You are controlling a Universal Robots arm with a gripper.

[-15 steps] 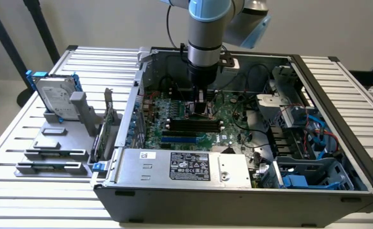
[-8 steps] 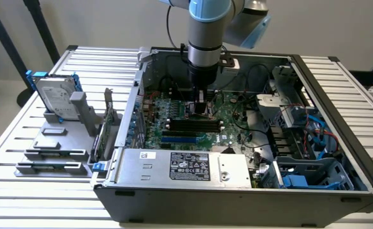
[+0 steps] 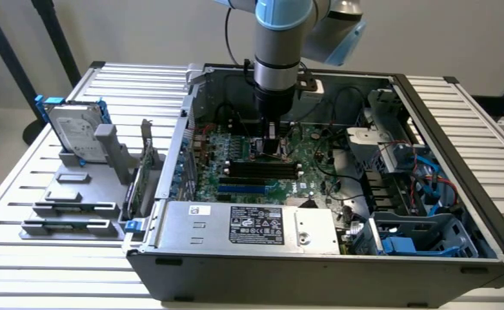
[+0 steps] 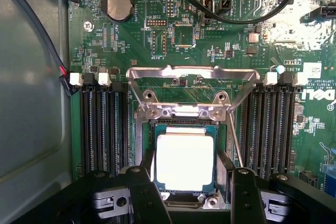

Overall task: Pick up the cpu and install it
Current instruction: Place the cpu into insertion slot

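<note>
The gripper's (image 4: 188, 179) jaws stand apart on both sides of the cpu (image 4: 185, 161), which lies in its socket (image 4: 184, 113) on the motherboard (image 4: 210, 51). The installing step seems in hand; it calls for straight, gentle movement.

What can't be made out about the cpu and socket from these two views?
1) socket, exterior view: blocked by the arm.
2) Socket edge nearest the jaws, wrist view: covered by their black bodies.
3) Whether the cpu is fully seated, wrist view: seen straight on, no height cue.
4) cpu top markings, wrist view: glare.
</note>
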